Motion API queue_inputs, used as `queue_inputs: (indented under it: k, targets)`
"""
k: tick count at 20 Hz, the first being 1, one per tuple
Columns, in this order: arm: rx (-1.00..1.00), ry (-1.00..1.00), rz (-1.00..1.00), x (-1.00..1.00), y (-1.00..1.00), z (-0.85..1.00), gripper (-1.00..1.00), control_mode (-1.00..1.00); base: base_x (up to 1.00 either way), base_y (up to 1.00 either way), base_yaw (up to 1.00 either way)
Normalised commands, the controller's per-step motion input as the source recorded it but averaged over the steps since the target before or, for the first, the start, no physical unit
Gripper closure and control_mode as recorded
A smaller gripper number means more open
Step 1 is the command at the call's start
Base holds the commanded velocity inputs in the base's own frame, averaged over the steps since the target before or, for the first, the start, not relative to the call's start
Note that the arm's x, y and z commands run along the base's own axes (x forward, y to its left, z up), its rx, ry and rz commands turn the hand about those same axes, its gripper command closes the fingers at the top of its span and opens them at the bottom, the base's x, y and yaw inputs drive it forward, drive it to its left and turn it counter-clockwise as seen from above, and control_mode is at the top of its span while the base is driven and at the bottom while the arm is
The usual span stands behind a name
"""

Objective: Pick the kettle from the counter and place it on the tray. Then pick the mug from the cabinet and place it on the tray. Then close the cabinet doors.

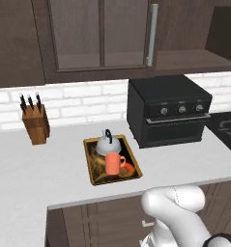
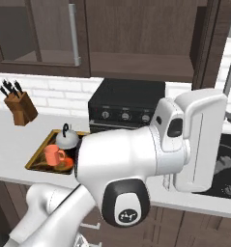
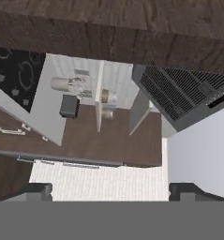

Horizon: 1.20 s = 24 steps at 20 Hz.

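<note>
Kettle (image 1: 108, 143) and mug (image 1: 114, 163) sit on tray (image 1: 91, 169), on the bench (image 1: 30, 164). Step in hand: cabinet doors (image 1: 101, 34). My jaws (image 3: 111, 191) stand released, empty. Press the door flat, near its bar handle (image 1: 151, 34).

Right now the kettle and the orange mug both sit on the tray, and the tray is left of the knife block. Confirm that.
One thing is wrong: the tray, holding the kettle and mug, lies right of the knife block, between it and the black oven. The left base view shows this.
</note>
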Motion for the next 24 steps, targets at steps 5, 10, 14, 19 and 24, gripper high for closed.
queue_inputs:
  k: [5, 10, 14, 19, 24]
  targets:
    - [0.02, 0.0, 0.01, 0.29, -0.1, 0.04, -1.0, -1.0, 0.0, 0.0, 0.0]
    - [0.03, 0.01, 0.04, 0.35, -0.16, 0.01, -1.0, -1.0, 0.0, 0.0, 0.0]
    - [0.01, 0.0, 0.05, 0.32, -0.01, 0.0, -1.0, -1.0, 0.0, 0.0, 0.0]
    - [0.04, 0.01, 0.1, 0.41, 0.0, 0.0, -1.0, -1.0, 0.0, 0.0, 0.0]
    - [0.05, 0.08, 0.14, 0.46, 0.03, 0.0, -1.0, -1.0, 0.0, 0.0, 0.0]
